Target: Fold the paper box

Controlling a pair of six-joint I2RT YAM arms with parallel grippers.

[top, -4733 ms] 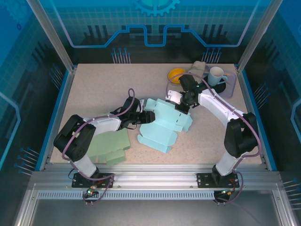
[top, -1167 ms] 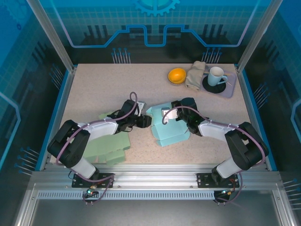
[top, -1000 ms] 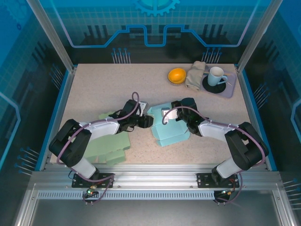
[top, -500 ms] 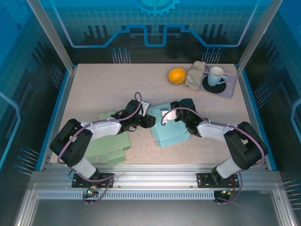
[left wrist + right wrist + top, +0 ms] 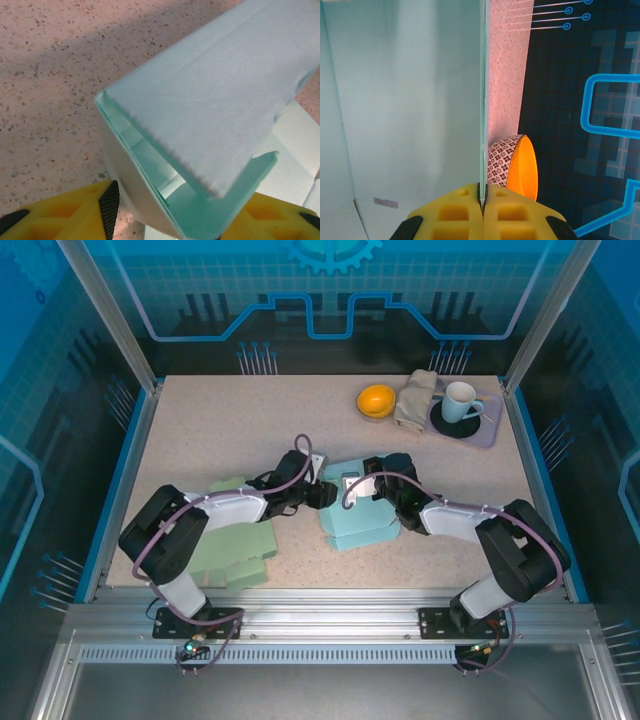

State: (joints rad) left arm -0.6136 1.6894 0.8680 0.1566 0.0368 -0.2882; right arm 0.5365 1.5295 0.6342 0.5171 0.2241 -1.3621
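Partly folded, pale-teal paper box [image 5: 360, 528], walls raised

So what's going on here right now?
Both arms are working on the light blue paper box mid-table. The right end effector is shut on the edge of one panel. The left end effector straddles a folded corner of the box; whether it grips is unclear. A flat green sheet lies by the left arm.
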